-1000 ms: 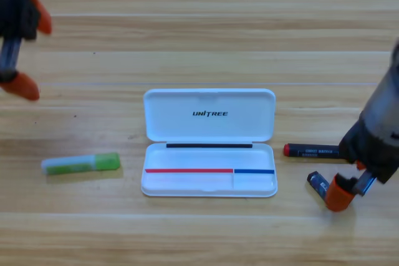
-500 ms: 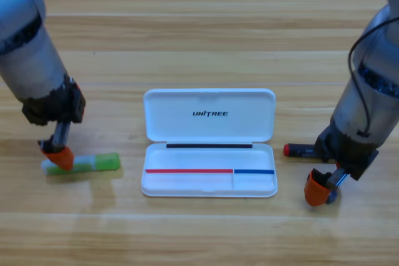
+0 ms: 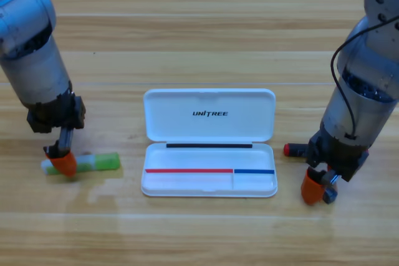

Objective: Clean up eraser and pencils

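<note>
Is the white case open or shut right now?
Open: the case lies with its lid folded back flat, inside showing.

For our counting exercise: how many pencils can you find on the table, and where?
2. The green pencil lies left of the white case, under the left end effector. The black-and-red pencil lies right of the case, mostly hidden by the right arm.

- I read "UNITREE" in black capitals on the inside of the open lid of the white case, middle of the table
- I make out no other lettering
</note>
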Robot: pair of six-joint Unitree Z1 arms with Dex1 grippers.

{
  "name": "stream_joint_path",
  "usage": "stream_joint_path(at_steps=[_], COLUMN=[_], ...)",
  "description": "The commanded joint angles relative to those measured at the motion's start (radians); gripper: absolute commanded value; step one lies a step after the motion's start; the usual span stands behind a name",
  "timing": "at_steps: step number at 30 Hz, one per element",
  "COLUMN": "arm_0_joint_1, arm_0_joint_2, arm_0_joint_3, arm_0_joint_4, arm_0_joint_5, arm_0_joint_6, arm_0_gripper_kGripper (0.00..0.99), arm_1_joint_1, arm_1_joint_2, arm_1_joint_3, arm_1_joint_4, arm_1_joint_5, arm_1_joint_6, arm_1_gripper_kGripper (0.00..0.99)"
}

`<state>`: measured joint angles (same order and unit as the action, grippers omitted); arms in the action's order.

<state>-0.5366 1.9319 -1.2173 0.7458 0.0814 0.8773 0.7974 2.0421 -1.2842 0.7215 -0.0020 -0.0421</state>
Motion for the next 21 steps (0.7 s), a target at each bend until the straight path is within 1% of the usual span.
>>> stream_joint_path(at_steps=[1, 3, 4, 8, 11, 14, 17, 19, 21], arm_0_joint_1=[0.05, 0.05, 0.05, 0.05, 0.05, 0.05, 0.05, 0.05, 0.05], arm_0_joint_2=[0.068, 0.075, 0.079, 0.076, 0.075, 0.076, 0.078, 0.078, 0.075], arm_0_joint_3=[0.016, 0.024, 0.028, 0.064, 0.085, 0.105, 0.128, 0.145, 0.162], arm_0_joint_4=[-0.02, -0.029, -0.033, -0.068, -0.092, -0.112, -0.137, -0.16, -0.181], arm_0_joint_5=[-0.038, -0.045, -0.046, -0.048, -0.049, -0.052, -0.052, -0.052, -0.057], arm_0_joint_6=[-0.009, -0.011, -0.012, -0.009, -0.008, -0.008, -0.009, -0.009, -0.009], arm_0_gripper_kGripper=[0.917, 0.92, 0.92, 0.916, 0.888, 0.861, 0.842, 0.795, 0.696], arm_1_joint_1=[0.019, 0.019, 0.019, 0.019, 0.019, 0.019, 0.048, 0.072, 0.098], arm_1_joint_2=[0.084, 0.084, 0.084, 0.078, 0.061, 0.024, -0.033, -0.062, -0.066], arm_1_joint_3=[0.008, 0.008, 0.008, 0.002, -0.012, -0.064, -0.127, -0.172, -0.225], arm_1_joint_4=[-0.002, 0.007, 0.016, 0.061, 0.09, 0.173, 0.259, 0.291, 0.314], arm_1_joint_5=[0.022, 0.022, 0.022, 0.014, 0.014, 0.011, 0.011, 0.007, -0.012], arm_1_joint_6=[0.002, 0.001, 0.001, 0.007, 0.005, -0.027, -0.148, -0.254, -0.352], arm_1_gripper_kGripper=[0.342, 0.078, 0.0, 0.0, 0.0, 0.0, 0.0, 0.0, 0.0])
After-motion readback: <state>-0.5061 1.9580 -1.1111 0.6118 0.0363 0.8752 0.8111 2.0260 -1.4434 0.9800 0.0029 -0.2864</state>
